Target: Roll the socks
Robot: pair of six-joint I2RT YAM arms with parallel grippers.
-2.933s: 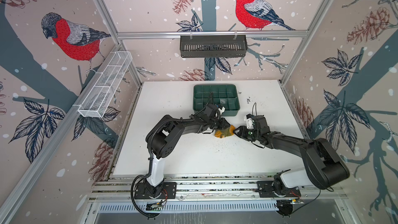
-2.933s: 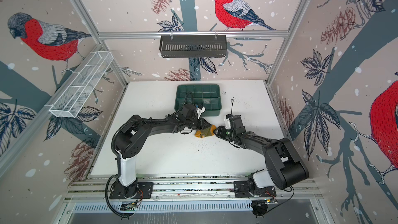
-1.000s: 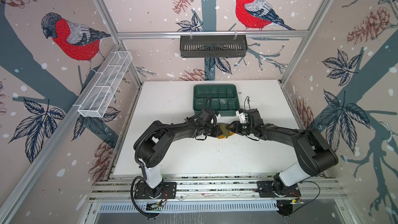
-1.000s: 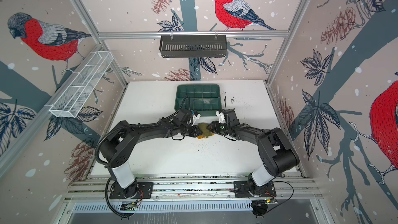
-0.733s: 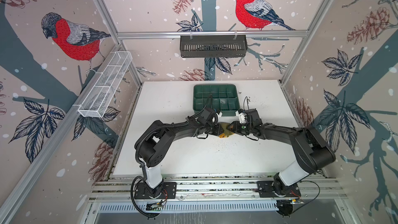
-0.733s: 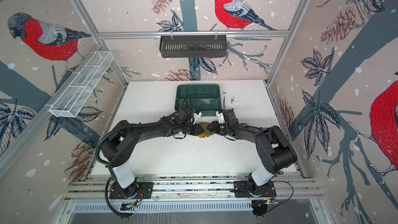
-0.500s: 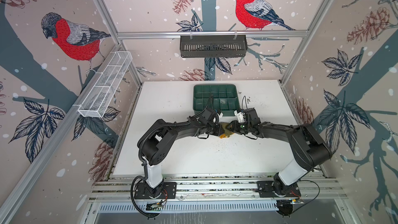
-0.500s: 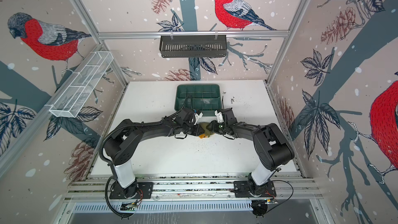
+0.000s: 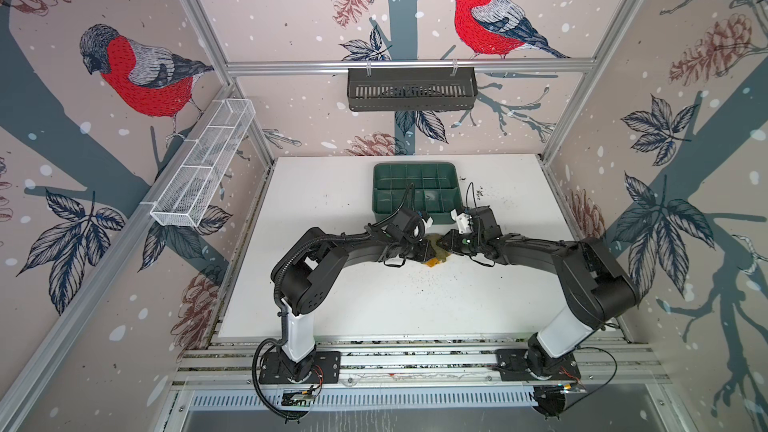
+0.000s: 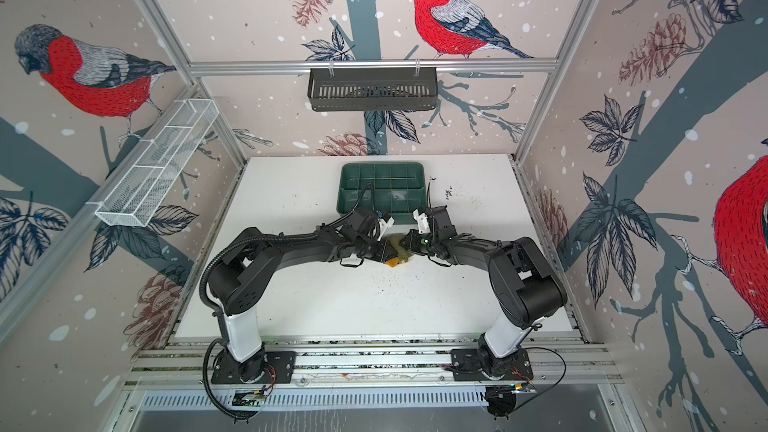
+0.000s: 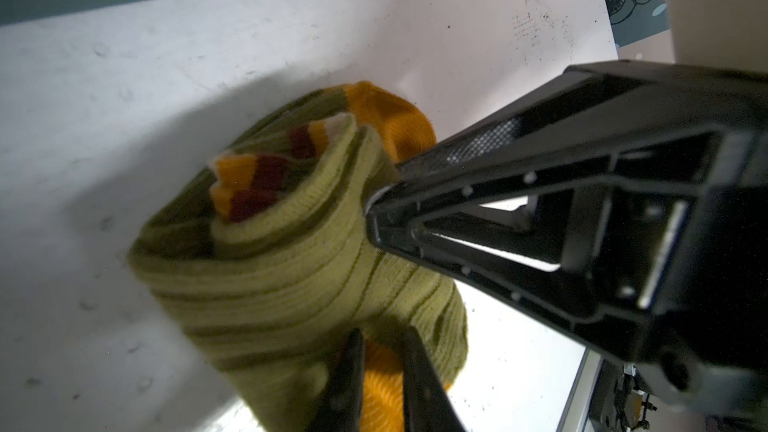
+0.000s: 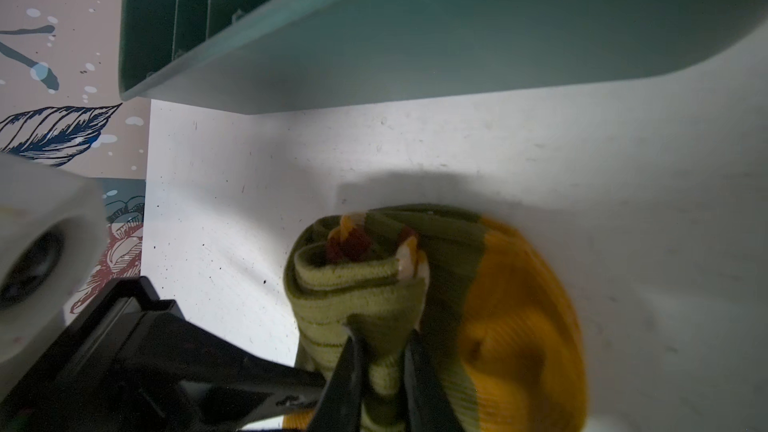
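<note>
Left tool (image 11: 382, 334) pinches the rolled olive-green knit socks (image 11: 291, 268); right tool (image 12: 380, 338) nips their opposite side, mid-frame on the white desk (image 9: 374, 305), just below the dark green compartmented plastic tray (image 9: 415, 166).

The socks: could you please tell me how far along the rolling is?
Nearly done: the socks are wound into a tight roll, striped cuffs at its core, on the table. In hand: the left gripper and right gripper each pinch the roll from opposite sides. Left: the orange toe end sticks out loose; it likely needs tucking before release.
</note>
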